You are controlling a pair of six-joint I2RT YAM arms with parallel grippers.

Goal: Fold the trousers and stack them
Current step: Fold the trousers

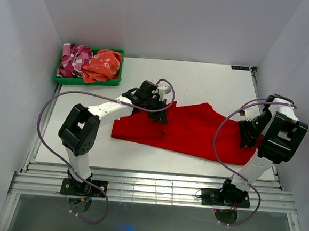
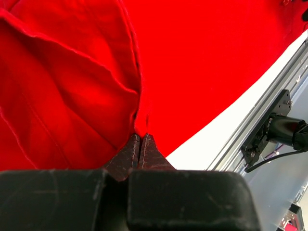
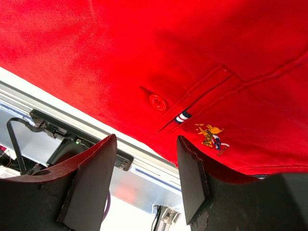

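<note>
Here we are at the tabletop [image 1: 210, 82], and the red trousers [image 1: 191, 130] lie spread across its near half, running from just right of the left arm to the right edge by the right arm. The left gripper [image 1: 160, 116] is raised over the table, holding up the cloth near the middle. From its wrist view the two fingers are pressed together with a ridge of red fabric pinched between their tips, and folds fan away from that pinch.

Over on the right, the right gripper [image 3: 147, 144] has its fingers standing apart with nothing between them. It sits low over the right end of the trousers, right above a red button [image 3: 157, 102], a small striped tab [image 3: 182, 117] and a little embroidered badge [image 3: 211, 134]. Whether its fingertips actually touch the cloth, I honestly can't tell from here.

Back in the far left corner, well apart from all this, a green bin [image 1: 87, 81] holds a pink-and-white patterned garment [image 1: 73, 60] on the left and an orange garment [image 1: 104, 64] beside it on the right.
</note>
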